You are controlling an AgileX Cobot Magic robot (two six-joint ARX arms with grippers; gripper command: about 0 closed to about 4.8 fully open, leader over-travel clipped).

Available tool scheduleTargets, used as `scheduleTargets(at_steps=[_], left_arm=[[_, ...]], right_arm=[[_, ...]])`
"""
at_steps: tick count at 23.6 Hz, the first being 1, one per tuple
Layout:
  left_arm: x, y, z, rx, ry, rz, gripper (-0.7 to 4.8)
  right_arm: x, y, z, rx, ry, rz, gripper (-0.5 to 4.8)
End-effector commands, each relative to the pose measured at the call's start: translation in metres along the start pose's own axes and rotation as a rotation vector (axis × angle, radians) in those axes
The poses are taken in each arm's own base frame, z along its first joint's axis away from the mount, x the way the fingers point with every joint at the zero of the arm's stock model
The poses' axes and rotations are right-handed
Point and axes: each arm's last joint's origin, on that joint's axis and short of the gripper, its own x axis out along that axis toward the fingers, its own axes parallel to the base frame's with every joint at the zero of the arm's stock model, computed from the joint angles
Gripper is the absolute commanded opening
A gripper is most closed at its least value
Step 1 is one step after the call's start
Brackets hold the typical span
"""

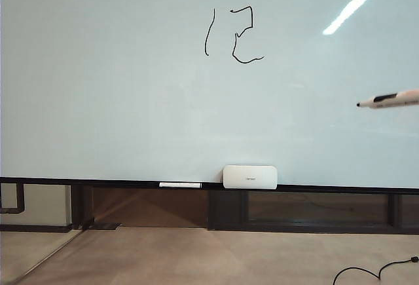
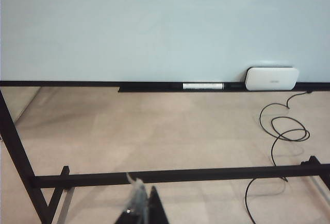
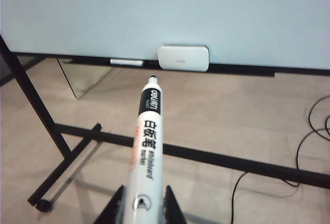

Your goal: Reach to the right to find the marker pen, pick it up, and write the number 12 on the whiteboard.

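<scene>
Off the whiteboard (image 1: pixel 98 101), right gripper (image 3: pixel 139 203) clamps the marker pen (image 3: pixel 147 147).

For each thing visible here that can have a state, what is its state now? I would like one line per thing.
marker pen: uncapped, held in the right gripper, tip off the board.
number 12: already written in black, high on the board.
whiteboard: blank apart from those strokes.
right gripper: shut on the marker pen.
left gripper: low by the frame, nothing visibly held; closed.
white box: resting on the ledge.
white stick: lying flat on the ledge.

right gripper (image 3: pixel 139 206) clamped on marker pen (image 3: pixel 147 147); left gripper (image 2: pixel 140 211) closed.
</scene>
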Motion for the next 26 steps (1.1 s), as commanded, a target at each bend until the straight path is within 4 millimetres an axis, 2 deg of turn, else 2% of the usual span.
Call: scheduleTargets(at_steps=[1,9,26], left_arm=[[0.0011,-0.0004,-0.0030,0.019,-0.014,-0.005,-0.05],[0.0013,-0.0002,-0.0046,0.026,-0.006,0.000,-0.05],[0.0013,-0.0003,-0.0052,0.026,0.002,-0.001,-0.05]], right_arm=[[-0.0004,0.0008,0.0034,-0.026,-0.022,0.008,-0.02],[-0.0005,-0.0012,0.0027,-0.017,-0.021,-0.056,-0.01],[-0.0005,-0.0015,0.0003,-0.017,0.005,-0.058,-0.01]])
